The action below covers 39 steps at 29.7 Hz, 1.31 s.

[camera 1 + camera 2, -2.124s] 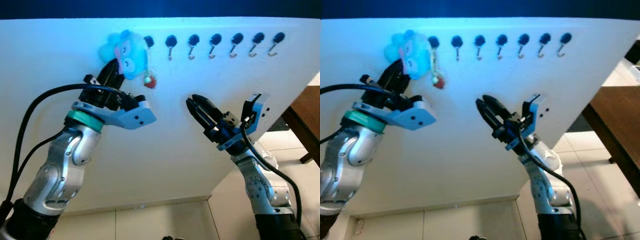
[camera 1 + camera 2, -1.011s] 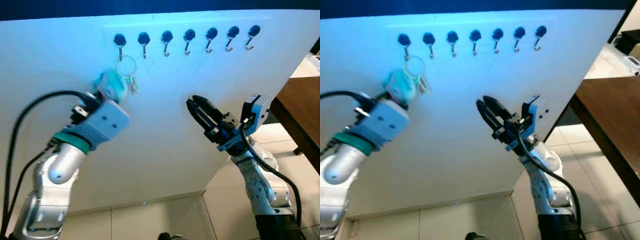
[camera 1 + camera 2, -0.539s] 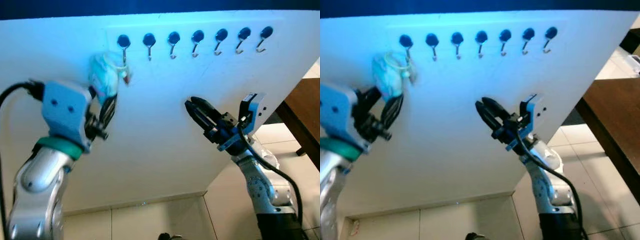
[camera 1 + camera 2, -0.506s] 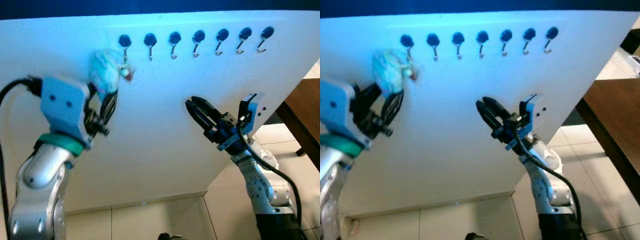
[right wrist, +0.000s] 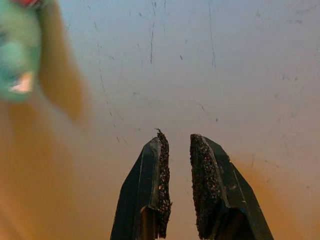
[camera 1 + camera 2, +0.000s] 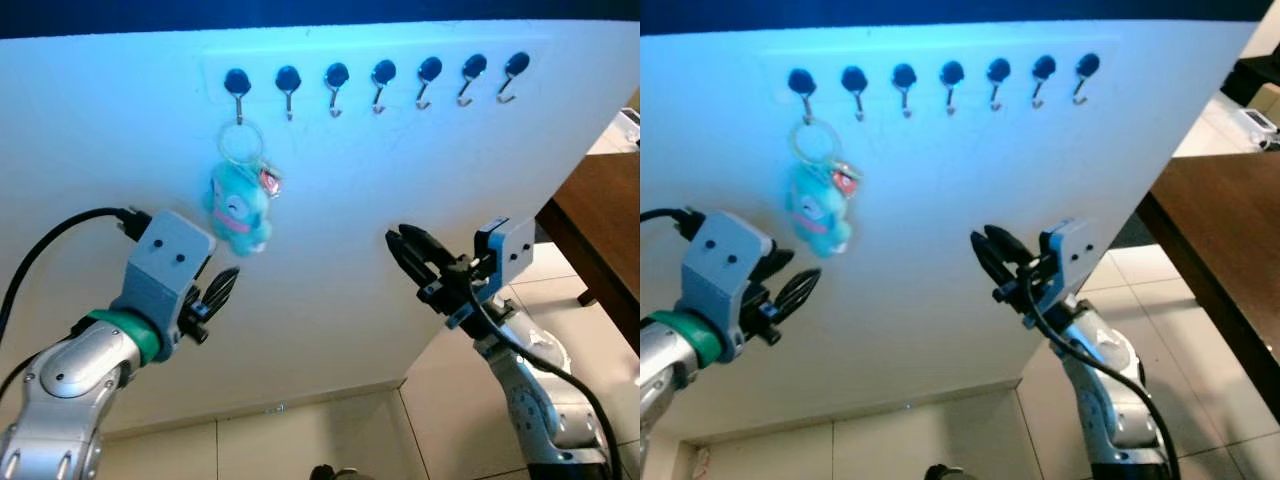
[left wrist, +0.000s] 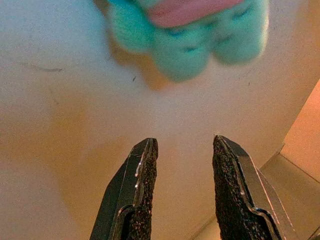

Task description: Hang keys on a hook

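Turquoise plush keychain (image 6: 238, 208) is hanging on the leftmost black hook (image 6: 237, 83), its keys hardly visible, while the left gripper (image 6: 222, 290) is gaping empty below and the right gripper (image 6: 408, 250) is idling slightly parted.

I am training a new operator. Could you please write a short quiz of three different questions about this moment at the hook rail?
1. True or false: the plush keychain hangs from the leftmost hook.
2. Which gripper is nearer the keychain: A) left gripper, B) right gripper?
3. Fill in: the left gripper's fingers are ____ and hold nothing.

Key: 1 true; 2 A; 3 open.
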### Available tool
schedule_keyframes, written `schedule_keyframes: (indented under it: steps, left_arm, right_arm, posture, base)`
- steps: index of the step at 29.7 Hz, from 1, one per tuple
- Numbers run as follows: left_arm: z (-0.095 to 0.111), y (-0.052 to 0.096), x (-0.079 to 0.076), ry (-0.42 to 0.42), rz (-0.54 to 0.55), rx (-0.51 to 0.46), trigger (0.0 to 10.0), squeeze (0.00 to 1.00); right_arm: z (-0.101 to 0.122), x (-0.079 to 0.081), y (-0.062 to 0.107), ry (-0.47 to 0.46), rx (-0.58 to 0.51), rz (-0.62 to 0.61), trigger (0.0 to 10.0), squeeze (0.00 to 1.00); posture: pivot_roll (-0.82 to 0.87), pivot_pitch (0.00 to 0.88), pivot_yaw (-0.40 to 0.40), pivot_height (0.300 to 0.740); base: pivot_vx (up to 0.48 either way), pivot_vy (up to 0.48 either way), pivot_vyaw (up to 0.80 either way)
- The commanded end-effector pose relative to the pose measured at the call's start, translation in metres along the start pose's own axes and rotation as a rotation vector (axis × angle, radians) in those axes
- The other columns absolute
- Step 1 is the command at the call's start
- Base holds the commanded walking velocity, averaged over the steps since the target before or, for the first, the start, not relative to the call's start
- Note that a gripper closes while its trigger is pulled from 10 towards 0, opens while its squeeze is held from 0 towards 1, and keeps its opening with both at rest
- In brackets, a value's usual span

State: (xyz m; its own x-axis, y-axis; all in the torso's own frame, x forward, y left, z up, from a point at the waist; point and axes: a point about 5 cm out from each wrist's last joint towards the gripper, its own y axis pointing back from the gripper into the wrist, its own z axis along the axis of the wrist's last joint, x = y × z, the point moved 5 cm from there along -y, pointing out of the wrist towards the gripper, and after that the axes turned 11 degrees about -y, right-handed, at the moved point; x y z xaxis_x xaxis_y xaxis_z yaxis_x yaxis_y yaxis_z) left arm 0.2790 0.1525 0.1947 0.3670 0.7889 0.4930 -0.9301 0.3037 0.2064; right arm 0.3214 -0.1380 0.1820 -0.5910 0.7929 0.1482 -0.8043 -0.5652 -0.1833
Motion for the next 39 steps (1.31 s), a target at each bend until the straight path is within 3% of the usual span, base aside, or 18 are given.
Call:
schedule_keyframes:
  steps: [1,8,12,20,24,39]
  left_arm:
    - [-0.001,-0.010,-0.002,0.017,0.009,0.005,10.0,0.00]
    - [0.003,-0.013,-0.006,0.008,-0.003,-0.010,10.0,0.00]
    - [-0.001,-0.011,0.006,-0.013,0.054,0.019,10.0,0.00]
    - [0.004,-0.012,0.008,0.018,0.064,-0.005,10.0,0.00]
    - [0.006,-0.019,0.016,0.074,0.140,-0.021,10.0,0.00]
    - [0.002,-0.018,0.017,0.096,0.156,-0.019,10.0,0.00]
  right_arm:
    - [0.001,0.004,-0.001,0.008,0.013,0.011,10.0,0.00]
    - [0.004,0.002,-0.001,0.005,0.002,-0.002,10.0,0.00]
    - [-0.002,0.002,0.002,0.006,0.027,0.005,10.0,0.00]
    - [-0.004,0.002,0.002,-0.025,0.028,-0.006,10.0,0.00]
    - [-0.007,0.005,0.001,-0.029,0.035,0.000,10.0,0.00]
    - [-0.002,0.005,-0.002,-0.028,0.026,0.011,10.0,0.00]
  posture:
    - [0.07,0.000,0.040,0.740]
    - [0.07,0.000,0.041,0.740]
    - [0.07,0.000,0.040,0.740]
    - [0.07,0.000,0.042,0.740]
    - [0.07,0.000,0.042,0.740]
    - [0.07,0.000,0.035,0.740]
  base:
    - [0.000,0.000,0.00]
    - [0.000,0.000,0.00]
    - [0.000,0.000,0.00]
    - [0.000,0.000,0.00]
    - [0.000,0.000,0.00]
    - [-0.140,0.000,0.00]
